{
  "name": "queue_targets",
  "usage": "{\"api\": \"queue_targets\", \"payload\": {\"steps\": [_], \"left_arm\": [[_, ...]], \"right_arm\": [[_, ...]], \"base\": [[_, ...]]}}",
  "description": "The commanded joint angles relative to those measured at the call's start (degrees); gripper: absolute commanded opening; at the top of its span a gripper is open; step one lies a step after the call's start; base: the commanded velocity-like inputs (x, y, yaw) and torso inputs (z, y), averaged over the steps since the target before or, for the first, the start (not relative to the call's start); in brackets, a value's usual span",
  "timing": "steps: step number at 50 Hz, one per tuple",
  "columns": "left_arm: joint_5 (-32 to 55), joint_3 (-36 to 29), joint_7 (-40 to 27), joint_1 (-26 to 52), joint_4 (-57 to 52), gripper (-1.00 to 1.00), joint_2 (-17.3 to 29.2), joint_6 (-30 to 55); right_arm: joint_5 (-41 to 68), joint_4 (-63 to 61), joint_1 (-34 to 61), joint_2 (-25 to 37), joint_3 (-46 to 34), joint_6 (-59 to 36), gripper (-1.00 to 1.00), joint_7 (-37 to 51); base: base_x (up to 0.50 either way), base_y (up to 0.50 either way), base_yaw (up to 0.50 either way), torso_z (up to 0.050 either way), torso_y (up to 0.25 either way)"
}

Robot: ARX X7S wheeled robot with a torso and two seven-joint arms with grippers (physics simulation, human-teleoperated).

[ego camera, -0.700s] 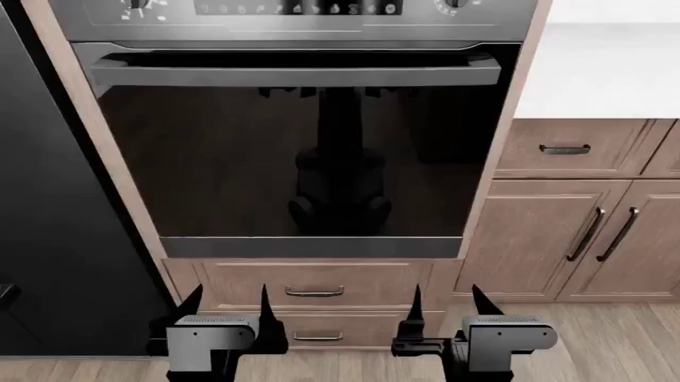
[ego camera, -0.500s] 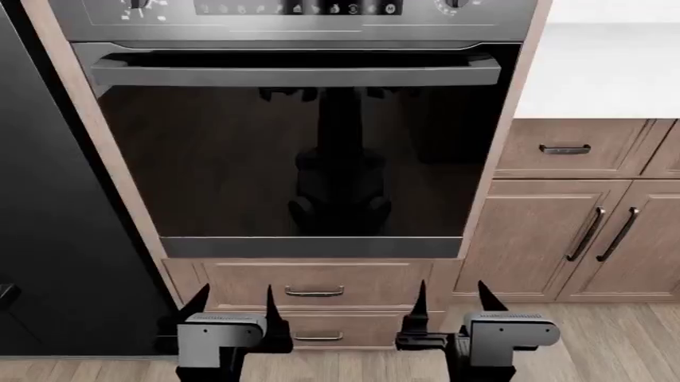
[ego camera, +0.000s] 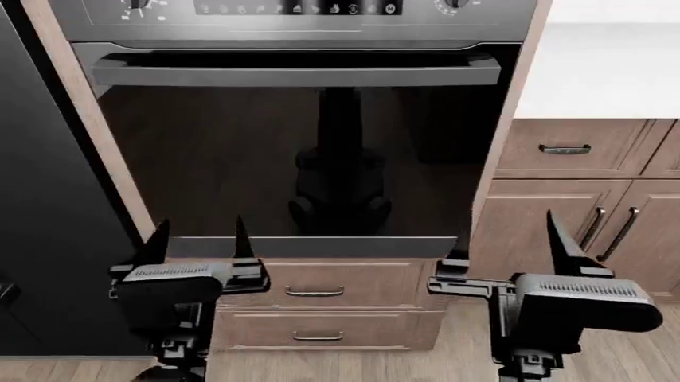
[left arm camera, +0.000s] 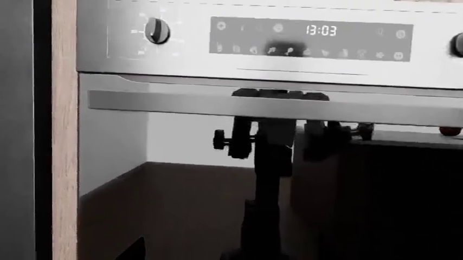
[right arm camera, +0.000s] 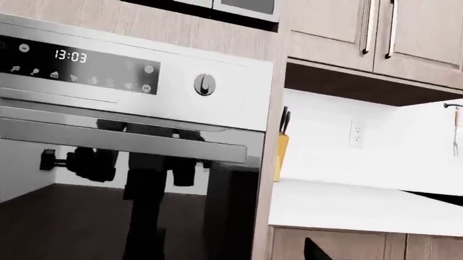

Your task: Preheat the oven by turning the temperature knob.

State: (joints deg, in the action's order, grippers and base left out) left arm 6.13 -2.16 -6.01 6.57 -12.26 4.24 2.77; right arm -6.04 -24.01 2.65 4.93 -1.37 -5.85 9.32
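Observation:
The stainless oven (ego camera: 212, 159) with dark glass door and bar handle (ego camera: 298, 73) fills the head view; my own reflection shows in the glass. At its top edge are two knobs. The left one (ego camera: 136, 6), also in the left wrist view (left arm camera: 157, 31), has coarse white marks round it and seems to be the temperature knob. The right knob (ego camera: 455, 4) also shows in the right wrist view (right arm camera: 205, 84). The clock panel (left arm camera: 311, 39) reads 13:03. My left gripper (ego camera: 200, 243) and right gripper (ego camera: 505, 243) are open and empty, low before the door's bottom edge, far below the knobs.
A black fridge (ego camera: 53, 199) stands to the oven's left. Two wooden drawers (ego camera: 314, 286) lie under the oven. To the right are wood cabinets (ego camera: 595, 231) and a white counter (ego camera: 606, 72) with a yellow knife block (right arm camera: 281, 154).
Both grippers have risen from the floor-level drawers to the door's bottom edge and spread apart, the right one further right. The oven and knobs are unchanged.

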Motion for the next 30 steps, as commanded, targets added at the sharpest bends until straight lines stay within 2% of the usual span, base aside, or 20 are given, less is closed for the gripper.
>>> {"api": "queue_targets", "payload": {"steps": [1, 8, 13, 17, 24, 30], "left_arm": [[5.1, 1.7, -2.4, 6.3, -15.7, 1.00, 1.8, 9.4], [7.1, 2.0, -3.8, 9.0, -19.0, 1.00, 2.2, 12.5], [9.8, 2.9, -5.8, 10.5, -27.1, 1.00, 3.1, 18.4], [9.8, 3.0, -6.1, 11.6, -26.2, 1.00, 3.1, 17.6], [10.2, 3.0, -6.0, 11.1, -24.7, 1.00, 3.1, 14.8], [11.0, 3.4, -6.6, 10.9, -26.3, 1.00, 3.7, 14.9]], "right_arm": [[-2.1, -19.7, 4.6, 1.5, -0.2, -13.2, 1.00, -0.7], [-2.1, -24.0, 9.6, 2.2, -0.1, -18.2, 1.00, -1.2], [-1.3, -26.5, 11.8, 2.6, 0.1, -20.8, 1.00, -1.8], [-0.4, -26.9, 13.6, 2.5, 0.4, -21.8, 1.00, -1.8], [1.3, -26.9, 11.3, 2.8, 0.6, -19.5, 1.00, -1.7], [1.7, -28.6, 11.1, 3.2, 0.1, -20.4, 1.00, -1.8]], "base": [[0.00, 0.00, 0.00, 0.000, 0.000], [0.00, 0.00, 0.00, 0.000, 0.000], [0.00, 0.00, 0.00, 0.000, 0.000], [0.00, 0.00, 0.00, 0.000, 0.000], [0.00, 0.00, 0.00, 0.000, 0.000], [0.00, 0.32, 0.00, 0.000, 0.000]]}}
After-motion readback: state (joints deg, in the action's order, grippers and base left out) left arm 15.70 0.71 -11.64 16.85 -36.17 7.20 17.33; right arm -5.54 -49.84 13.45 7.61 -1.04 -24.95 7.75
